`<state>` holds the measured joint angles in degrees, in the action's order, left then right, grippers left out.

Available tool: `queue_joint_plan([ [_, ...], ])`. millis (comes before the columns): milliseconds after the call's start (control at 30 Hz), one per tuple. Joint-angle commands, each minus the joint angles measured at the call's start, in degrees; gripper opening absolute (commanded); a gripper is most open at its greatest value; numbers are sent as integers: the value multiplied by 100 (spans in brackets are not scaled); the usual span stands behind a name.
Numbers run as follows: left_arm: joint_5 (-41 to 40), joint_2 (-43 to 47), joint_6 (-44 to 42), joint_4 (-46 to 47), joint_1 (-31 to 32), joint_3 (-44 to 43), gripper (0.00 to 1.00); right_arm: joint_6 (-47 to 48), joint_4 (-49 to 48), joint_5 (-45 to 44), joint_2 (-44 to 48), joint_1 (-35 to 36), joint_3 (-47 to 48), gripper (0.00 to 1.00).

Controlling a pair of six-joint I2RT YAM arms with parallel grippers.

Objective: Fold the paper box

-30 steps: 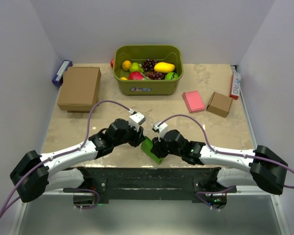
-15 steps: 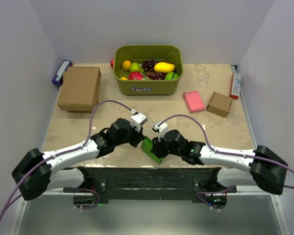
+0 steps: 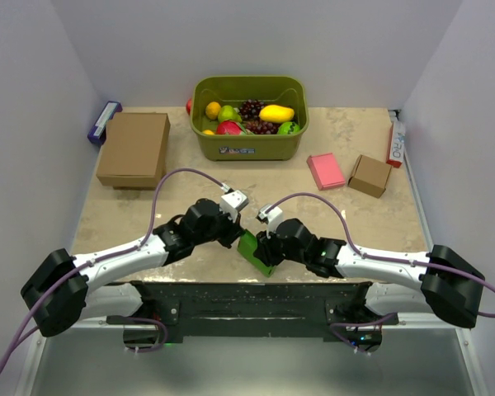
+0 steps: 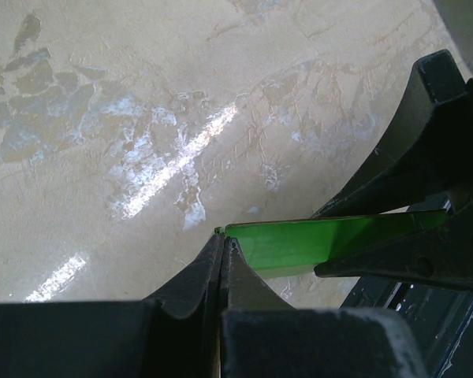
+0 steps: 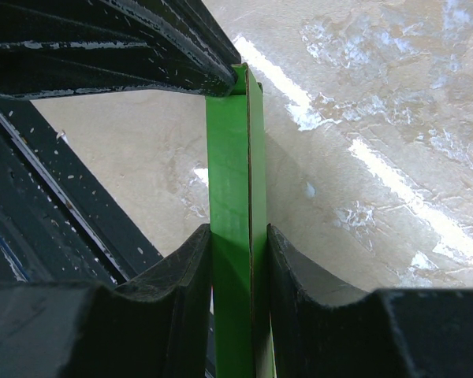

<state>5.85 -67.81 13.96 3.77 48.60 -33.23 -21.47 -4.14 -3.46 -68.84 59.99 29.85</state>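
Holding the paper box (image 3: 254, 250) on edge at the six o'clock rim of the worktop (image 3: 355, 223), right between the two arms. Gripped low down by the right hand (image 5: 239, 236), pinching both green faces of the opened-up box. Caught at the very corner by the left hand (image 4: 222, 244), pressed tight together on a sliver of edge, by the look of it. Probably a two-point hold to keep the box taut and steady for opening a panel or bending along a crease. Well apart from the fruit bin (image 3: 249, 115) at twelve o'clock, the brown carton (image 3: 134, 148) at ten and the pink flat box (image 3: 325, 171) at two. Already box-shaped; plenty of folding left, at a guess.
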Motion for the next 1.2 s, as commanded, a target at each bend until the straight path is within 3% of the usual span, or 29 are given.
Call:
queue_joint_plan([
  [0,206,-48,37,308,-26,-175,0,20,230,-5,-7,4,-84,25],
  [367,391,22,318,686,-26,124,0,29,238,4,-42,4,-67,25],
  [767,-118,57,257,475,-26,335,0,29,230,-5,37,4,-111,25],
  [1167,-93,181,450,599,-26,695,0,20,238,-23,64,4,-111,25],
])
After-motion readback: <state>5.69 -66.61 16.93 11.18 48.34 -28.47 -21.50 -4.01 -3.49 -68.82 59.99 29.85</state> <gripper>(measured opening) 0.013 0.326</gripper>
